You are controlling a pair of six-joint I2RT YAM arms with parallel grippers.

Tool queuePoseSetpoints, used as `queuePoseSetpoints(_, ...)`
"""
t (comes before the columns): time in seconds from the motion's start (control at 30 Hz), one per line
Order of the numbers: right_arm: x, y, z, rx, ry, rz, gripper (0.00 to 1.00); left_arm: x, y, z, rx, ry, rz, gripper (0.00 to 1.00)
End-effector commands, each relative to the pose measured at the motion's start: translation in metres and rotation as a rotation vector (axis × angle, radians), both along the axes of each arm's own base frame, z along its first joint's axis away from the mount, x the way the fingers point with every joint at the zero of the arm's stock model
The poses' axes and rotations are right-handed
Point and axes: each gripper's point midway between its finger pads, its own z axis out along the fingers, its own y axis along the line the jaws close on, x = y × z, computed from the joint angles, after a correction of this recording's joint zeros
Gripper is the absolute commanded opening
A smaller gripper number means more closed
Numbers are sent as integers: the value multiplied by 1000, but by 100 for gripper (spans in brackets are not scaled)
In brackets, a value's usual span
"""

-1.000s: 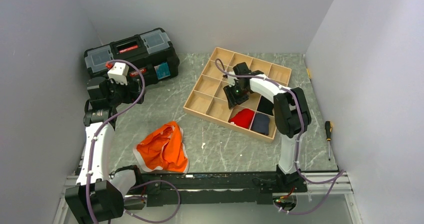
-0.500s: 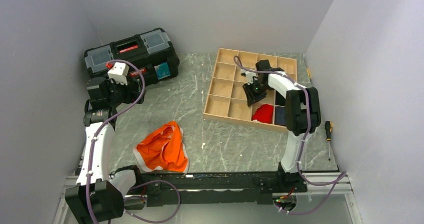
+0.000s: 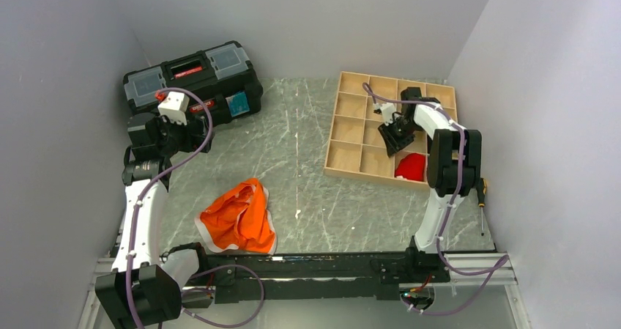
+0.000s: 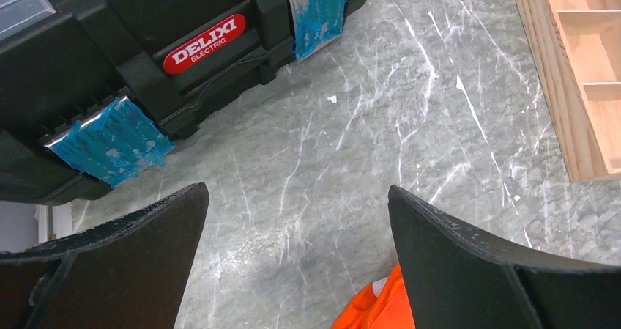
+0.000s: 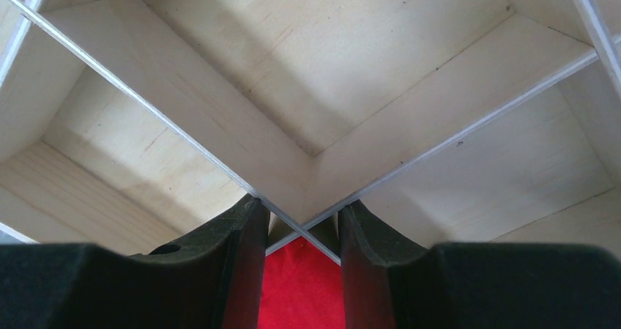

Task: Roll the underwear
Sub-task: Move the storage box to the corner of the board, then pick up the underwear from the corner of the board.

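We see the orange underwear (image 3: 238, 217) lying crumpled on the marble table (image 3: 315, 197), lower left of the overhead frame, with nothing touching it. The left gripper (image 4: 296, 197) hangs spread wide near a black toolbox (image 3: 194, 76). At upper right, the right gripper (image 5: 300, 212) pinches a divider of the wooden tray (image 3: 344, 169).

Left white-and-black arm (image 3: 139, 219) upright, elbow bent, wrist tipped downward. Left black two-finger gripper (image 4: 293, 259) spread wide, holding nothing. Right white-and-black arm (image 3: 448, 160) reaches forward. Right black two-finger gripper (image 5: 302, 223) pinches pale wooden tray divider (image 5: 212, 135).

Marble table (image 3: 300, 131): toolbox (image 3: 194, 76), tray (image 3: 350, 131), underwear (image 3: 238, 219) (crumpled), screwdriver (image 3: 481, 197).
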Motion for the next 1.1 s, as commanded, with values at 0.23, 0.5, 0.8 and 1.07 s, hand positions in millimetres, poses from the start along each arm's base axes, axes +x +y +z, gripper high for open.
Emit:
queuePoseSetpoints(0.23, 34, -39, 2, -159, -2, 224, 10, 4, -2, 18, -3, -38, -19, 99)
queuePoseSetpoints(0.5, 42, -56, 8, -236, -18, 280, 11, 4, -2, 16, 33, -44, -44, 99)
queuePoseSetpoints(0.8, 61, -53, 45, -230, -136, 239, 44, -29, -41, -65, 358, 179, -394, 99)
queuePoseSetpoints(1.07, 55, -8, 118, -3, -329, 172, 75, -62, -78, -148, 475, 380, -634, 99)
